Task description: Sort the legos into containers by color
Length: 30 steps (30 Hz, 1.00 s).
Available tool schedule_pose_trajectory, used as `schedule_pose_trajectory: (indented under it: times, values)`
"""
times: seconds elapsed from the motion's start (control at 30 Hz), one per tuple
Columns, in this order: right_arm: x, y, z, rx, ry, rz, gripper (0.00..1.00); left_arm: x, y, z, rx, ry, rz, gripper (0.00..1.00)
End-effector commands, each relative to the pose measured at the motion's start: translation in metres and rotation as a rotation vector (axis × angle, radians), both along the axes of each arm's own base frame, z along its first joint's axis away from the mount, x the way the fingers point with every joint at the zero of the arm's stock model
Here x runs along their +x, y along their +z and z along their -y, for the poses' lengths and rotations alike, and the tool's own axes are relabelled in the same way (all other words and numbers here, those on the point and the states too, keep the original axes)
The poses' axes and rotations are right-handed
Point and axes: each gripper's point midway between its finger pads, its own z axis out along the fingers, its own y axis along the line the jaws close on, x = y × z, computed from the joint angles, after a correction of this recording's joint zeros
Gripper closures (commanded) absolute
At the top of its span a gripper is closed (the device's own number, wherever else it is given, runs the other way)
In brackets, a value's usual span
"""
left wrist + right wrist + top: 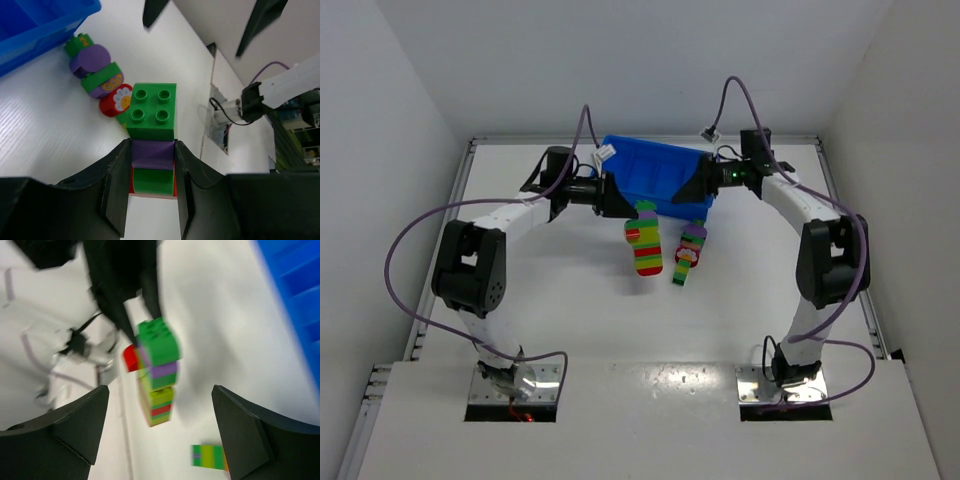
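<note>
Left tool [151, 150] clamps a striped stick [151, 112] near the blue tray [30, 30]; right tool [160, 390] gapes, holding nothing.

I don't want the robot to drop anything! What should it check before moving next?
1. Left fingers clamp the striped stick at its purple brick: ok.
2. Right fingers open and empty: ok.
3. Its colours already separated: not ok, bricks joined.
4. Blue tray close by: ok.
5. Its compartments free: cannot tell, partly hidden.
6. Second stick lying apart: ok.
</note>
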Motion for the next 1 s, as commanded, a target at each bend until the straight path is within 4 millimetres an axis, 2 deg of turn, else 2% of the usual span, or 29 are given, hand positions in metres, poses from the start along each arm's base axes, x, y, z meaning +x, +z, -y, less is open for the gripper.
schedule_pose_trajectory:
  times: [0.0, 0.1, 0.27, 0.47, 0.5, 0.53, 0.73, 0.87, 0.97]
  values:
    - [-0.048, 0.016, -0.019, 0.108, 0.191, 0.015, 0.16, 0.005, 0.044, 0.002, -0.111, -0.065, 0.067, 1.0]
    - [-0.065, 0.022, -0.032, 0.12, 0.251, 0.045, 0.16, 0.002, 0.051, 0.003, -0.132, -0.078, 0.051, 1.0]
    - [-0.083, 0.016, -0.048, 0.115, 0.311, 0.039, 0.16, 0.001, 0.058, 0.004, -0.153, -0.092, 0.051, 1.0]
    - [-0.082, 0.022, -0.063, 0.128, 0.349, 0.041, 0.16, 0.005, 0.066, -0.003, -0.164, -0.07, 0.075, 1.0]
    - [-0.083, 0.017, -0.068, 0.117, 0.349, 0.033, 0.16, 0.003, 0.065, -0.004, -0.168, -0.067, 0.056, 1.0]
    - [-0.084, 0.016, -0.071, 0.112, 0.352, 0.043, 0.16, 0.003, 0.071, -0.003, -0.176, -0.068, 0.079, 1.0]
    - [-0.066, -0.001, -0.074, 0.055, 0.256, 0.005, 0.15, 0.006, 0.075, -0.01, -0.178, -0.049, 0.08, 1.0]
    - [-0.037, -0.01, -0.067, 0.038, 0.144, -0.022, 0.13, -0.001, 0.072, -0.011, -0.18, -0.067, 0.065, 1.0]
    - [-0.027, -0.009, -0.066, 0.042, 0.106, -0.029, 0.12, -0.003, 0.072, -0.012, -0.18, -0.067, 0.065, 1.0]
